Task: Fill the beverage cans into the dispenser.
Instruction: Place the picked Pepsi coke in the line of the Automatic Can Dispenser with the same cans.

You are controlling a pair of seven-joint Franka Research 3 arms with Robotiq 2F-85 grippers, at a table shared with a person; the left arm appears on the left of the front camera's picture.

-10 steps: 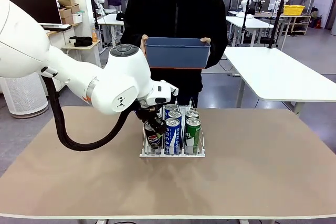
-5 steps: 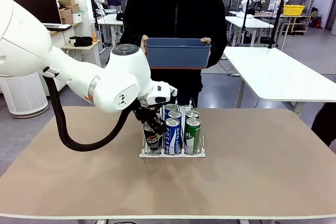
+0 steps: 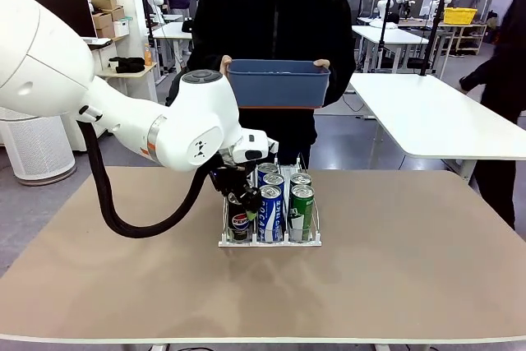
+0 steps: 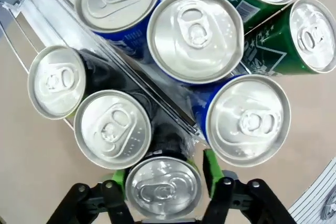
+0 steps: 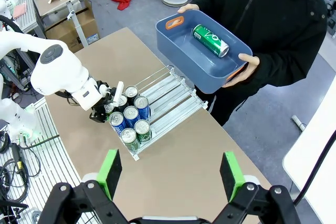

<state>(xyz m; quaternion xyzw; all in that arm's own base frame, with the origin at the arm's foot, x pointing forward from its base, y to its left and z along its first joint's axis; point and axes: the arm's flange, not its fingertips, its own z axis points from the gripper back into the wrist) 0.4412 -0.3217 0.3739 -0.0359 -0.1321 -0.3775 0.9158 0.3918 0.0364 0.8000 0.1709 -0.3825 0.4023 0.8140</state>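
Note:
The dispenser (image 3: 269,242) stands mid-table, its three lanes holding beverage cans: a black Pepsi can (image 3: 240,223) at the front left, blue-and-white cans (image 3: 270,210) in the middle, green cans (image 3: 302,208) on the right. My left gripper (image 3: 241,201) hovers right over the left lane. In the left wrist view the left gripper (image 4: 164,176) is open, its green pads (image 4: 118,178) flanking the top of the nearest black can (image 4: 163,188). High above the table, my right gripper (image 5: 170,174) is open with nothing in it. One more green can (image 5: 210,40) lies in the person's tub.
A person at the far edge holds a blue tub (image 3: 278,81) in both hands above the table. The brown tabletop (image 3: 411,269) is bare around the rack. A white table (image 3: 444,117) stands behind on the right, with another person beside it.
My left gripper's jaws have spread off the black Pepsi can, which now stands in the left lane. The left arm has lowered slightly. A person has walked in at far right.

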